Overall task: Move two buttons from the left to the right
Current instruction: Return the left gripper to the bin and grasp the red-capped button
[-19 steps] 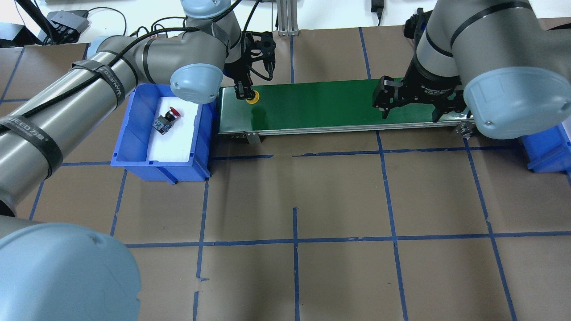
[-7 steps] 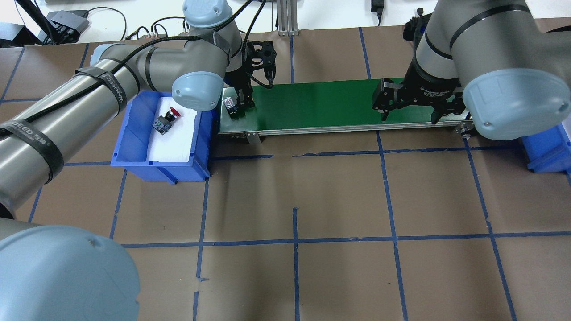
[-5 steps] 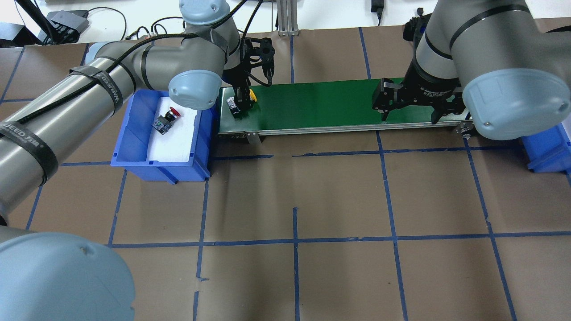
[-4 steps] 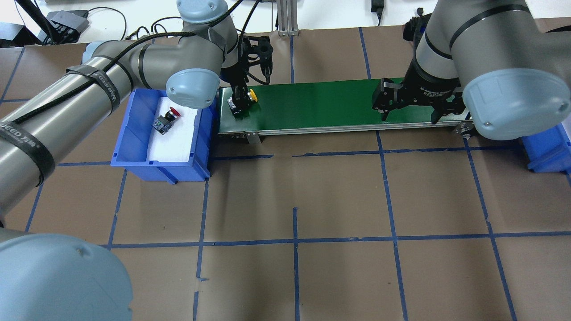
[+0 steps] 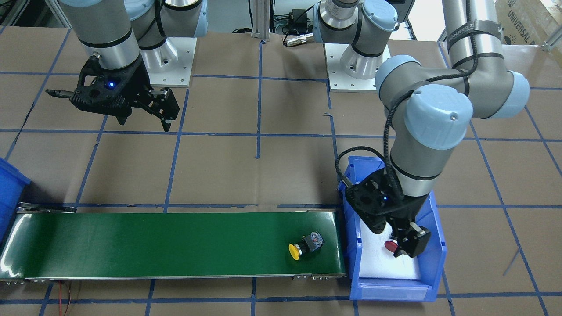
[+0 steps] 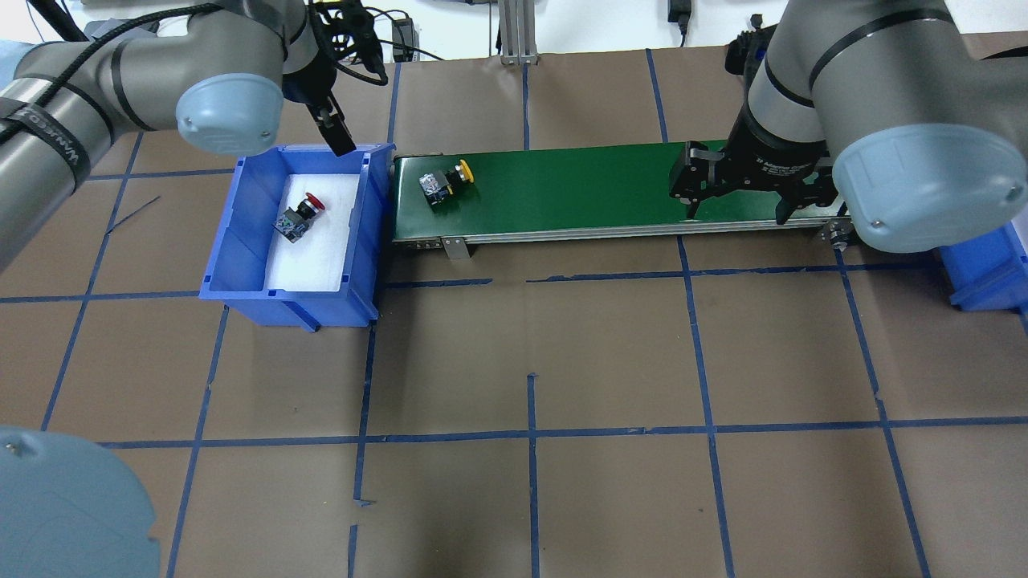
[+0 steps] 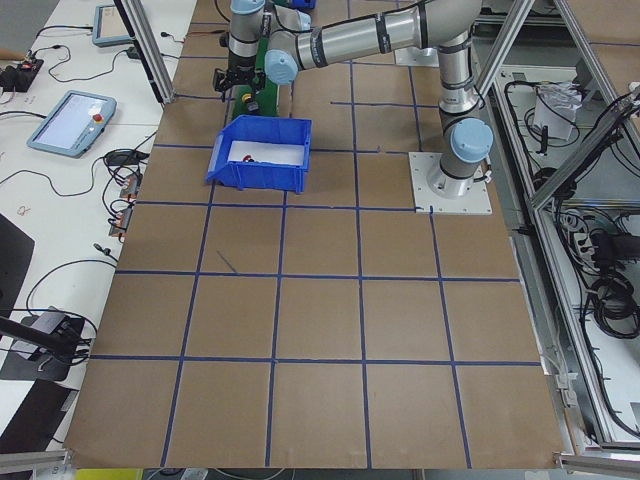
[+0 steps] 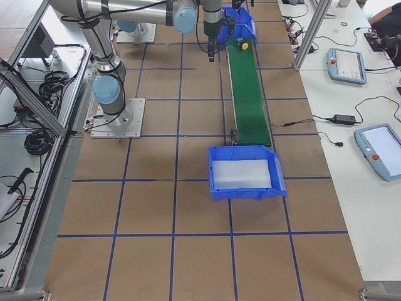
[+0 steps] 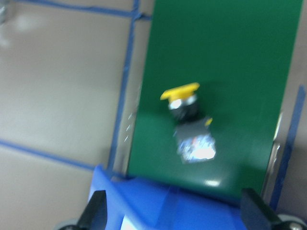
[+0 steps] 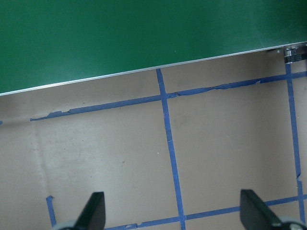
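Switch with yellow mushroom cap (image 5: 305, 245), lying on green conveyor belt (image 5: 153, 243) beside blue plastic bin (image 5: 390, 289) in front-facing view, left gripper (image 5: 406, 246) above bin, near red-capped switch (image 5: 389, 245) — overhead, right gripper (image 6: 737, 210) by belt's far end, well apart — wrist views, both grippers spread wide, empty.

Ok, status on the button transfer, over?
Left end effector open, above bin. Right end effector open, over table beside belt. Yellow button lying on belt, red button in bin. Nothing blocking the belt.
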You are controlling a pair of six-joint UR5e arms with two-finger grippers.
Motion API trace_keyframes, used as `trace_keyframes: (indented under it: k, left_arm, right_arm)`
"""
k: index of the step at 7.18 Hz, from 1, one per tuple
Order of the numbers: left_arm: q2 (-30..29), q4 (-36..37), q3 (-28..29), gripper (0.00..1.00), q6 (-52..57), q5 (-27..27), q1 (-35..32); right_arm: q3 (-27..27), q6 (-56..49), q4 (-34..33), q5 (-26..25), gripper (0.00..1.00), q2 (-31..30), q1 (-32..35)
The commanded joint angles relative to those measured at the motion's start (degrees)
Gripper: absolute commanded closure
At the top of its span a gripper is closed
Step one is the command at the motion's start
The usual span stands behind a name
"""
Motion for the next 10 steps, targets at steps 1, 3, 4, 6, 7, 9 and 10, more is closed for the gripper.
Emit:
trace_keyframes:
  k: [1,3,4,6,7,9,10]
  left_arm:
    - [-1.31,0.03,-1.12,0.00,-5.76,0.78,4.72]
    - [-3.08,-0.06,-1.73,0.00,-8.06,0.42,6.41]
    - [-3.43,-0.75,-4.35,0.00,-8.06,-0.79,6.41]
    - [-5.45,-0.15,-7.08,0.00,-7.97,-2.03,6.41]
    - [-5.72,-0.15,-7.27,0.00,-7.97,-2.21,6.41]
    - [-5.81,-0.06,-7.10,0.01,-7.97,-2.21,6.41]
    - [-6.16,0.03,-6.49,0.04,-7.80,-2.04,6.41]
  right_arm:
    - [0.00,0.07,0.04,0.00,0.00,0.06,-0.04]
    - [0.00,0.07,-0.05,0.00,0.00,0.06,-0.04]
    - [0.00,0.07,0.04,0.00,0.00,0.06,-0.04]
    - [0.00,0.07,0.04,0.00,0.00,0.06,-0.04]
    - [0.00,0.07,0.04,0.00,0.00,0.06,-0.04]
    - [0.00,-0.02,-0.05,0.00,0.00,0.06,-0.04]
    - [0.00,-0.02,-0.05,0.00,0.00,0.06,-0.04]
